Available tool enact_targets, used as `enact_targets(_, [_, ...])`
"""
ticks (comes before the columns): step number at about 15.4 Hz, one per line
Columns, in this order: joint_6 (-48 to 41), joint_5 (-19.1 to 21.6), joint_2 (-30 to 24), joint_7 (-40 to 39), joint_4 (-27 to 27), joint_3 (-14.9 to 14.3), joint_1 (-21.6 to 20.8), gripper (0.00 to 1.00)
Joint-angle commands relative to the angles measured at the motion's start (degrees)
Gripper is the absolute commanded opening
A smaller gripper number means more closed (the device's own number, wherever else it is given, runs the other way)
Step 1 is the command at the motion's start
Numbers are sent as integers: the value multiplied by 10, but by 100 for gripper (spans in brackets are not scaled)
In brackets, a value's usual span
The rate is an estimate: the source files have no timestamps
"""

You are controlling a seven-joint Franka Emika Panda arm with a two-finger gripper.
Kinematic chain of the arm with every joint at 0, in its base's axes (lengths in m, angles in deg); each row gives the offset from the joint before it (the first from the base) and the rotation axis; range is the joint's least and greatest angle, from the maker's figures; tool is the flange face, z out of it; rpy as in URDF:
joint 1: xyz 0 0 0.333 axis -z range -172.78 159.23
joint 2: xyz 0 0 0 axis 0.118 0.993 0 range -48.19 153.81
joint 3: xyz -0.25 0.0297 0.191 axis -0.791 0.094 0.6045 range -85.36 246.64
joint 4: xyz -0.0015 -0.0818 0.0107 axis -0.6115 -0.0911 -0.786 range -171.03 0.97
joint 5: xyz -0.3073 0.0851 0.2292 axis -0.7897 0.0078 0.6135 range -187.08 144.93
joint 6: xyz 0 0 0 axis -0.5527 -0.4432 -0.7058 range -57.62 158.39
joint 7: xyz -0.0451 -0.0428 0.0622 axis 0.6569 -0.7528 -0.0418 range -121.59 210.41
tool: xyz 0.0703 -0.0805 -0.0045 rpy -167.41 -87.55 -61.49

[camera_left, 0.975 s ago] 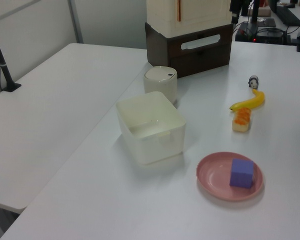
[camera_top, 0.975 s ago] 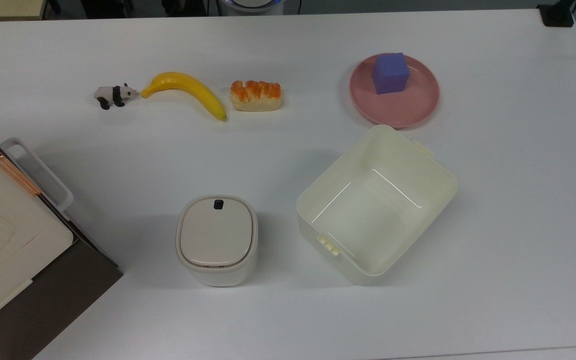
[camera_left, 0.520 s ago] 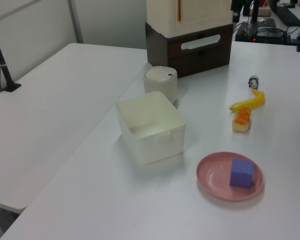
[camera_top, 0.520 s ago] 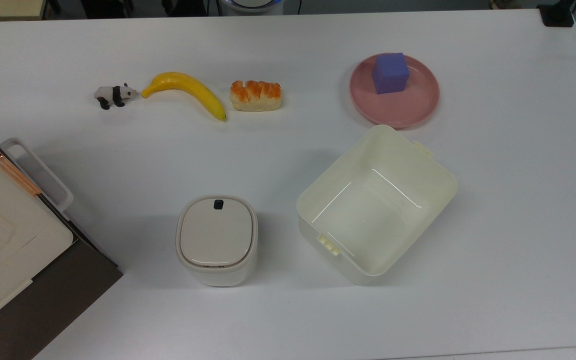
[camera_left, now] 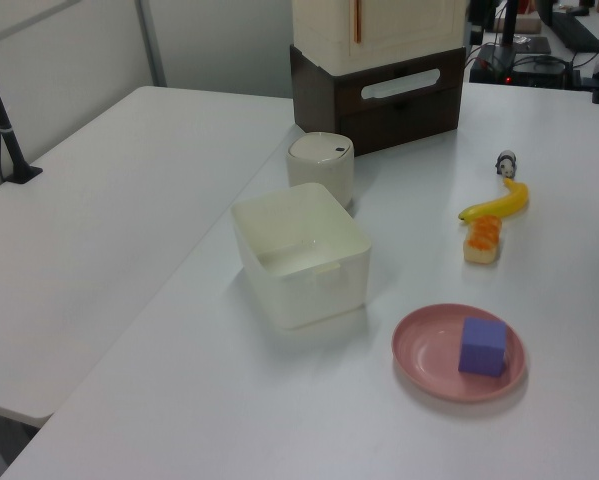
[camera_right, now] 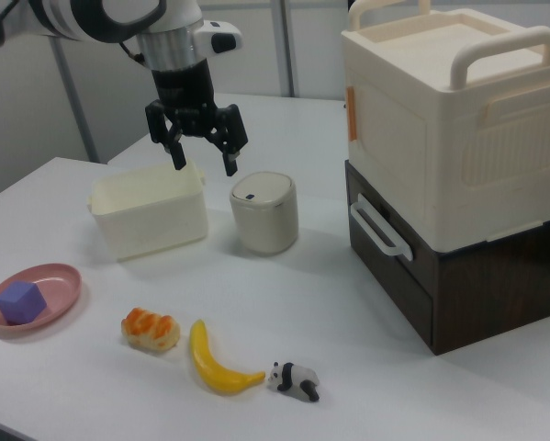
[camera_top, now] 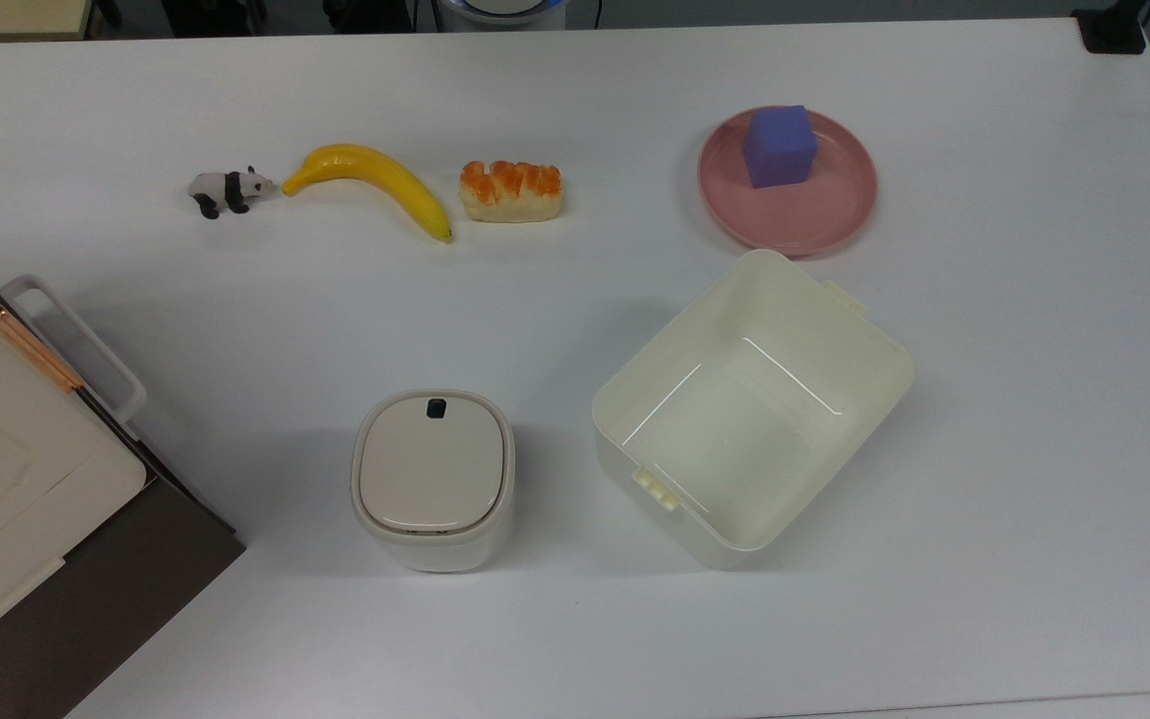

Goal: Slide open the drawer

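Pincer (camera_right: 202,153) hangs in the air in the right view, fingers spread wide apart and holding nothing, pointing down above the gap between the cream bin (camera_right: 150,212) and the small lidded canister (camera_right: 265,212); well apart from the drawer. Drawer (camera_right: 391,261) sits shut in the dark brown cabinet (camera_right: 481,289) at the right view's right, its white loop handle (camera_right: 376,229) facing the canister; front panel flush with the cabinet face. A cream appliance (camera_right: 449,119) with carry handles is stacked on top of the cabinet. In the top view the handle (camera_top: 76,345) shows at the top view's left edge, beside the appliance's copper bar (camera_top: 31,347). In the left view the drawer front (camera_left: 399,92) is at the far end of the counter (camera_left: 229,400), behind the canister (camera_left: 320,168). Along the counter's near side in the right view: pink plate (camera_right: 54,304) carrying a purple cube (camera_right: 21,301), bread roll (camera_right: 150,331), banana (camera_right: 217,365), panda figure (camera_right: 295,379) just beside the banana tip.
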Motion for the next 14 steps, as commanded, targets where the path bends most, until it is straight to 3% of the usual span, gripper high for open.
enact_targets(1, [0,-34,2,-159,-2,-2,9,100])
enact_targets(6, [0,-40,3,-225,-3,-2,17,100])
enact_targets(8, [1,-69,11,-316,-4,-2,22,100])
enact_targets(14, [82,-104,90,-282,-3,-2,23,100])
